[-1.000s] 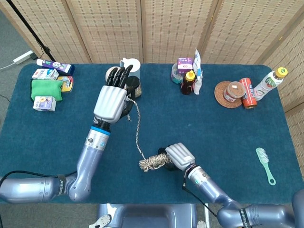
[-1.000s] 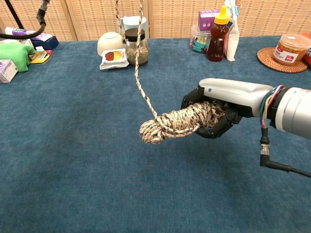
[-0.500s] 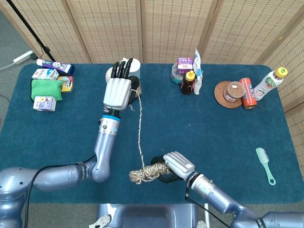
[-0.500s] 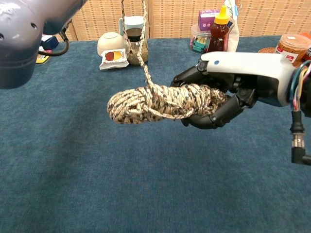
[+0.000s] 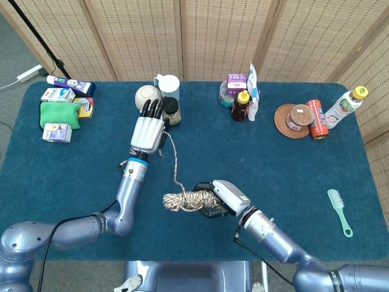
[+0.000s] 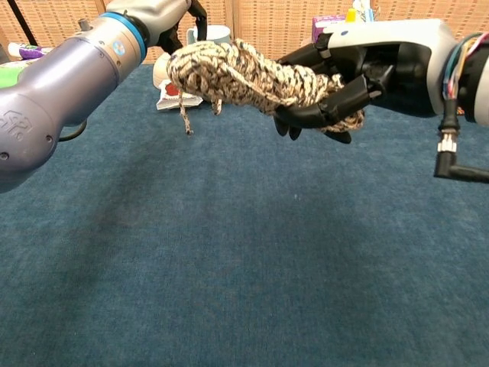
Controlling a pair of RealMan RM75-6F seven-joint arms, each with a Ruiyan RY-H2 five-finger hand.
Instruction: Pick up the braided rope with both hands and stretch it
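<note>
the right hand (image 5: 220,196) is holding the coiled bundle of the braided rope (image 5: 187,201) up off the blue table (image 5: 292,164), fingers wrapped round the thick end of it. it's higher than half a second ago: in the chest view the bundle now sits near the top of the picture, where before it hung mid-frame. the left hand (image 5: 148,129) has come down and in toward the body at the same time, dropping back from the white cup (image 5: 169,83) and jar (image 5: 172,111) to a spot just in front of them. a single strand runs from the bundle up to that left hand, which seems to have the rope's other end, though its fingers are on the far side and i can't tell how tightly they close.

here's the catch: the strand, which ran long and nearly straight a moment ago, now shows a bend and looks shorter and slacker. so the two hands are closer together, not further apart. both ends are picked up, that part looks done, but the stretch itself isn't there right now. most of the rope is wound in the bundle, so i'd judge pulling the hands apart has to come next.
</note>
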